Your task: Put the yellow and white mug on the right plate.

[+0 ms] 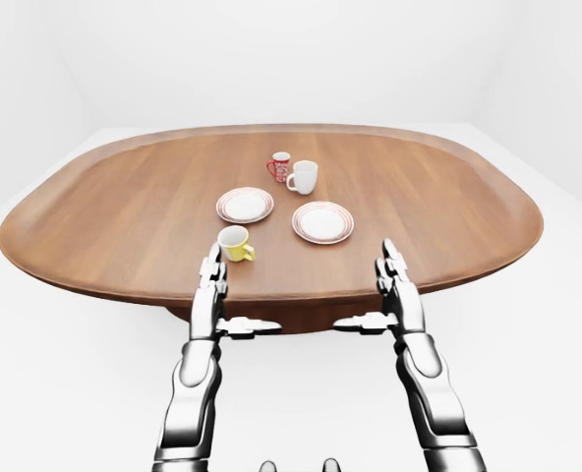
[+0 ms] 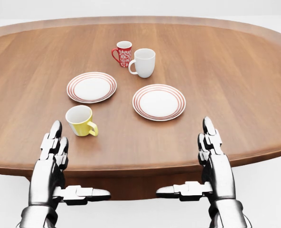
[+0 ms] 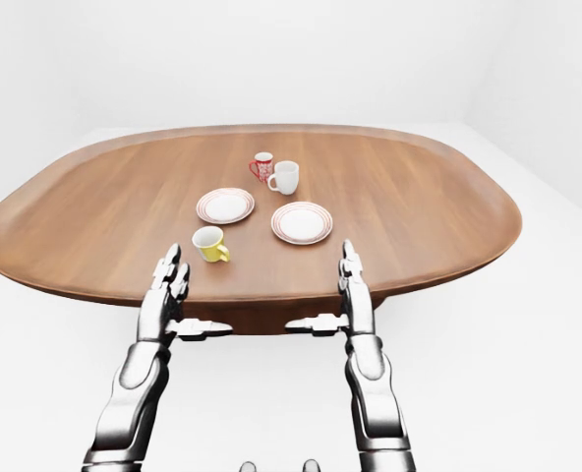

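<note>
Oval wood table (image 1: 124,216), white room; 2 plates, 3 mugs.

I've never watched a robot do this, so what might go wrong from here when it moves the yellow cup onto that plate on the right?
The yellow and white mug sits nearer the left hand, while the right plate lies across the table, so a long carry could slip. The path also passes close to the left plate. The white mug stands just above the target and might get bumped.

yellow mug (image 2: 81,120), red-ringed white plates (image 2: 159,101)
</note>
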Controlling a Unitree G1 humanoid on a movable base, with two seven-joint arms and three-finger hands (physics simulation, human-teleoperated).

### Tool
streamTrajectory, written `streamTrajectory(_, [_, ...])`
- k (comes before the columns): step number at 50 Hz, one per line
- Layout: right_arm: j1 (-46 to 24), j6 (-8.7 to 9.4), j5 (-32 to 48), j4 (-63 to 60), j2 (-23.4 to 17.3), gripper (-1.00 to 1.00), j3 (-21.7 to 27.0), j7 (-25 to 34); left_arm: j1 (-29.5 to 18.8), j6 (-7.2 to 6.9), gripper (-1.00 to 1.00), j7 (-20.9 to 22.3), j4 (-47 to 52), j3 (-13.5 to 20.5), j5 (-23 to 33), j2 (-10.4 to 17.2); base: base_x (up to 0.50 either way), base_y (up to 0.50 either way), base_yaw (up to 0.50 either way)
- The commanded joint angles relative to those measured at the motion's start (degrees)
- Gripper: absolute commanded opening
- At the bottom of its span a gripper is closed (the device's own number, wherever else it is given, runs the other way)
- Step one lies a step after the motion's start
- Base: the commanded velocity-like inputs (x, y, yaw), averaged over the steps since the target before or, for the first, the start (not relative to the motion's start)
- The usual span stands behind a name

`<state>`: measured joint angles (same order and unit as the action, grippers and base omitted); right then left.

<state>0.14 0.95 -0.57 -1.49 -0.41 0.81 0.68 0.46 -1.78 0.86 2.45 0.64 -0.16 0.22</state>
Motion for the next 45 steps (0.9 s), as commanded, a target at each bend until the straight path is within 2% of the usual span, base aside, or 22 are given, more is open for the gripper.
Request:
streamTrajectory(1, [-0.2,0.63,-0.4,0.4,-0.9,1.00,1.4,1.5,-0.4,0.50,1.00,1.6,-1.1,1.8,-1.0,0.8,0.00,0.00,0.00])
streamTrajectory(2, [-0.1,1.05,-0.3,0.0,-0.9,1.00,1.4,1.6,-0.3,0.25,1.00,1.6,-0.7,1.7,-1.0,0.8,0.00,0.00,0.00])
streamTrajectory(5, [0.5,4.05,0.0,-3.6,-0.9,1.00,1.0,2.0,0.1,-1.55,1.00,1.7,1.6,1.7,-1.1,1.0,0.00,0.00,0.00])
streamTrajectory(8, [0.9,4.05,0.0,-7.1,-0.8,1.00,0.9,2.1,0.4,-3.22,1.00,2.0,4.0,1.9,-1.3,1.1,0.00,0.00,0.00])
streamTrajectory(15, [1.6,4.05,-0.1,-16.7,-0.8,1.00,1.3,2.2,0.8,-3.22,1.00,3.0,12.7,3.1,-2.2,1.8,0.00,0.00,0.00])
streamTrajectory(23, [1.4,4.05,-0.4,-19.2,-1.0,1.00,2.3,2.0,0.8,-3.22,1.00,4.2,18.9,4.6,-3.2,2.0,0.00,0.00,0.00])
streamTrajectory(36, [1.7,4.05,0.8,-21.4,-1.0,1.00,2.0,3.1,0.3,-3.22,1.00,4.5,16.9,5.1,-3.1,2.1,0.00,0.00,0.00])
streamTrajectory(45, [1.7,4.05,0.0,-20.8,-1.1,1.00,2.3,3.9,0.4,-3.22,1.00,4.6,16.9,4.9,-3.0,2.0,0.00,0.00,0.50])
